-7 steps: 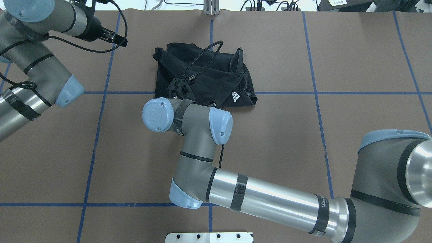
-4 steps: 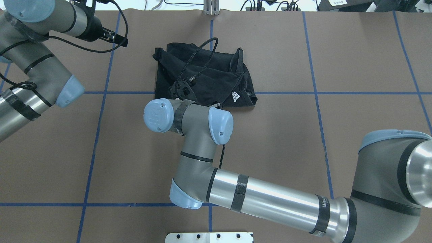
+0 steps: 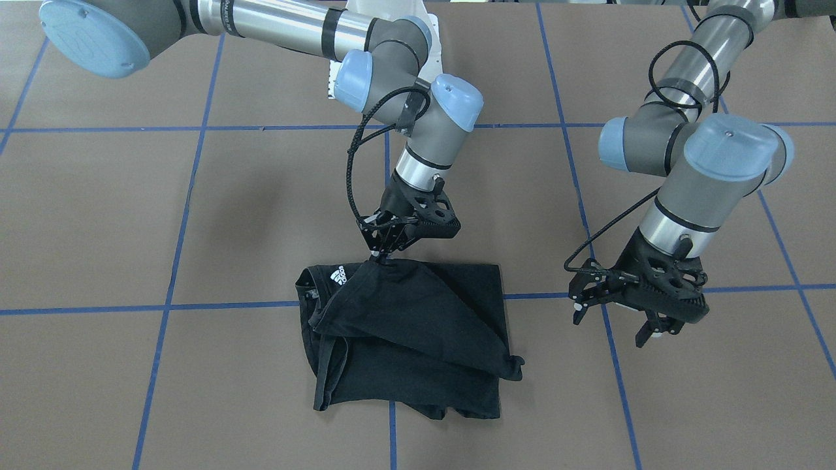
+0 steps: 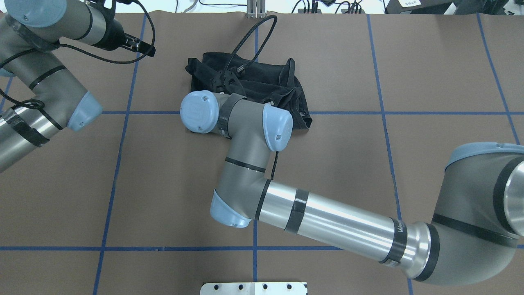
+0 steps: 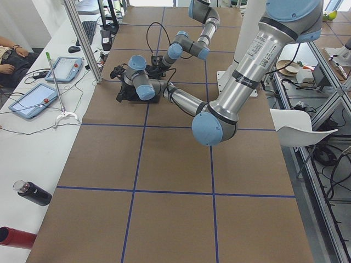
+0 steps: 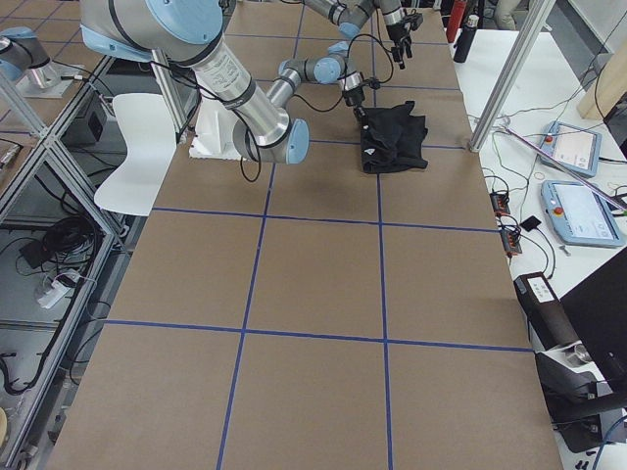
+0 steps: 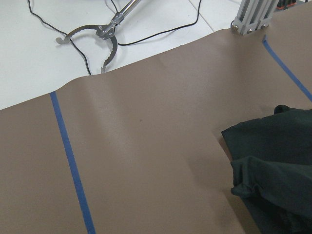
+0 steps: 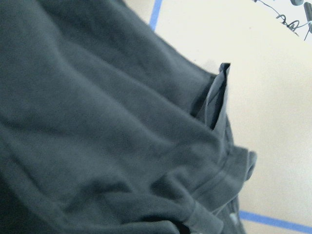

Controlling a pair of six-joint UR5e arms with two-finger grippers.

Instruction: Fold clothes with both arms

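Observation:
The black T-shirt lies folded on the brown table, its small white Adidas logo showing at the near-robot corner. My right gripper is shut on an edge of the shirt's top layer and holds it up in a peak just above the pile. In the overhead view the right wrist covers part of the T-shirt. Dark fabric fills the right wrist view. My left gripper is open and empty, hovering beside the shirt. The shirt's corner shows in the left wrist view.
Blue tape lines cross the brown table cover. A white base plate sits at the robot's edge and an aluminium post at the far edge. Metal tongs lie beyond the table.
My right arm has moved away from the robot, and its gripper has just closed on the shirt's top layer; its wrist now hides the Adidas logo from overhead. The left arm has not moved.

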